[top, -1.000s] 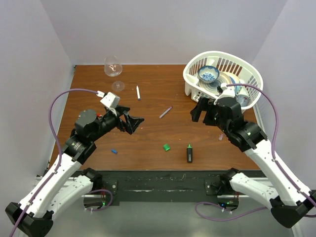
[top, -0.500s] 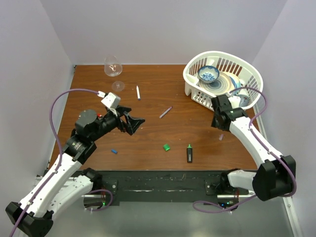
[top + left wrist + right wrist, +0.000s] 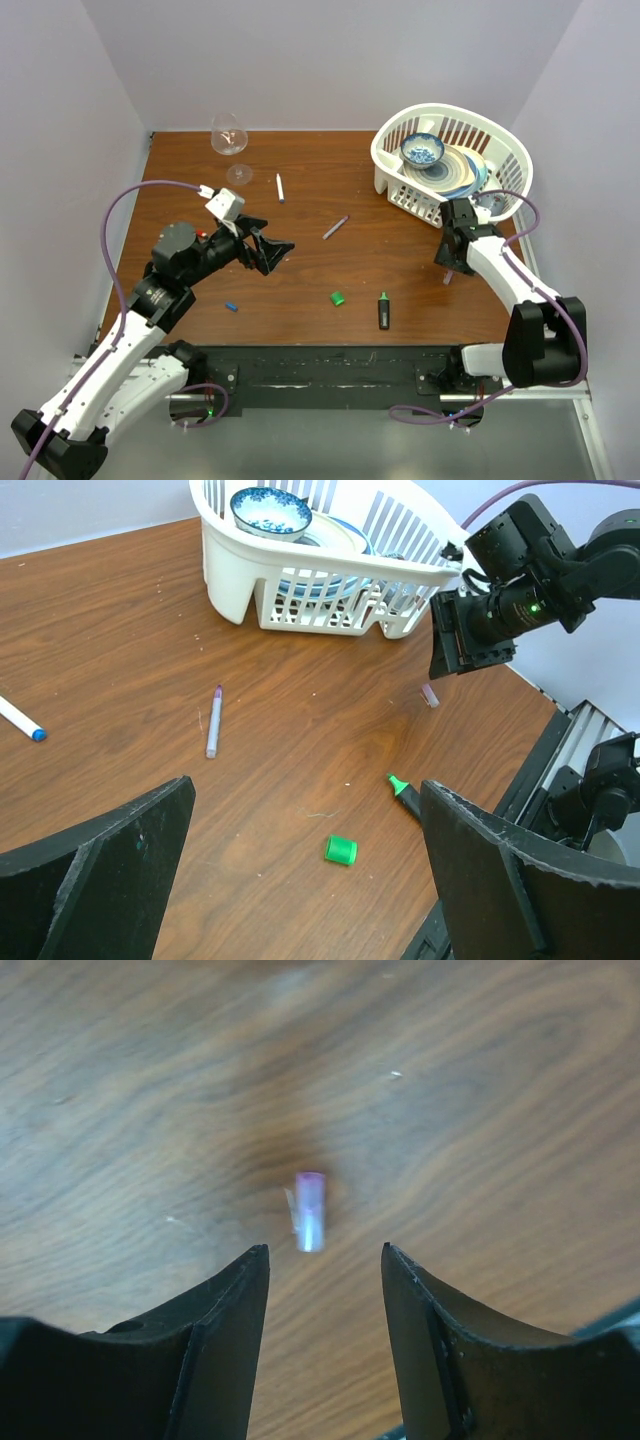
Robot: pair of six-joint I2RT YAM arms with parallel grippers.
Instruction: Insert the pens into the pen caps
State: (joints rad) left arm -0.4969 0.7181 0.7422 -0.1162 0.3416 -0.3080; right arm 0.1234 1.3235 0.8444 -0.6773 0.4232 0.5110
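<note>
**Right claw (image 3: 451,263) tipped down over a purple cap (image 3: 447,279)**

Top view: the right arm is folded back beside the basket (image 3: 386,168). Its wrist pitches steeply down at the cap on the tabletop (image 3: 300,275). The left arm stretches over the left side of the tabletop, its left claw (image 3: 276,248) spread wide and empty.

Left wrist view: a purple pen (image 3: 213,721), a green cap (image 3: 341,850) and a marker (image 3: 405,794) lie apart beyond the wide jaws.

Right wrist view: the jaws are parted and grasp nothing. The purple cap lies flat just past the tips, in line with the gap.
</note>
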